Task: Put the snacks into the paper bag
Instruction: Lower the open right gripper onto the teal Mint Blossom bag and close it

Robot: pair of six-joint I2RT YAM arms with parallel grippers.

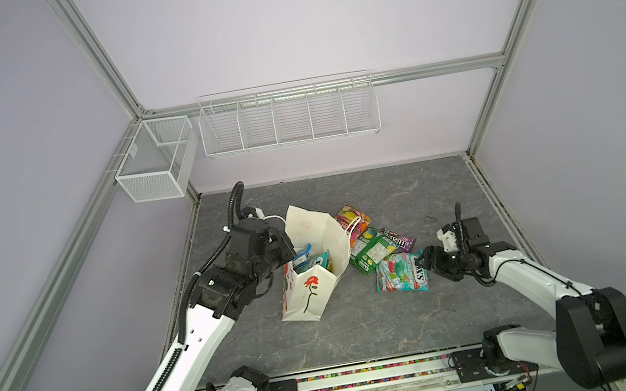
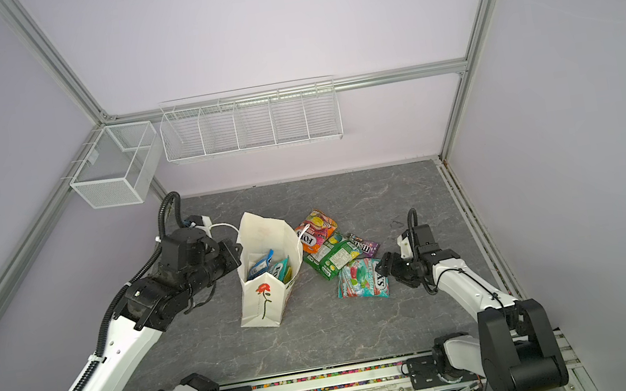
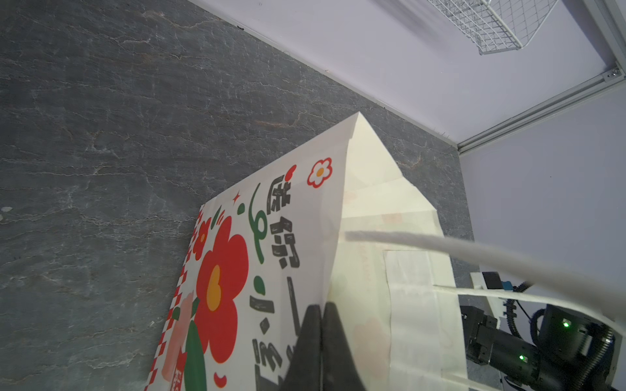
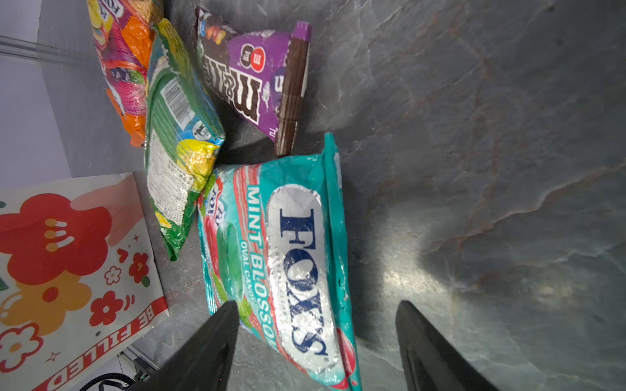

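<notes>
Right wrist view: right gripper (image 4: 318, 304) is reaching in low over the table (image 4: 491, 169), its fingers spread wide and straddling the near end of the teal packet (image 4: 298, 264), not pressing on it.
Teal packet: is lying flat with FOX'S facing up, just right of the bag (image 1: 306, 302) in both top views.
Bag: is standing upright near the table's middle, its mouth gaping and its red flower facing the robot.
Inside bag: blue wrapper (image 1: 303, 257) and second teal packet (image 1: 319, 265) are poking up at the mouth.
Left gripper (image 3: 320, 308): is coming in from the left with its fingers clamped together on the bag's rim, pinching the paper wall.
Handle cord (image 3: 440, 247): is crossing, blurred, close before the left wrist lens.
Green packet (image 1: 372, 255): is lying label side up just behind the teal packet, touching it.
Purple packet (image 1: 402, 242): is resting just beside the green packet, on the right arm's side.
Orange packet (image 1: 352, 218): is lying farthest back in the heap, close by the bag's rear corner.
Back and left walls: wire basket (image 1: 287, 116) and mesh box (image 1: 155, 161), respectively, are hanging above the table.
</notes>
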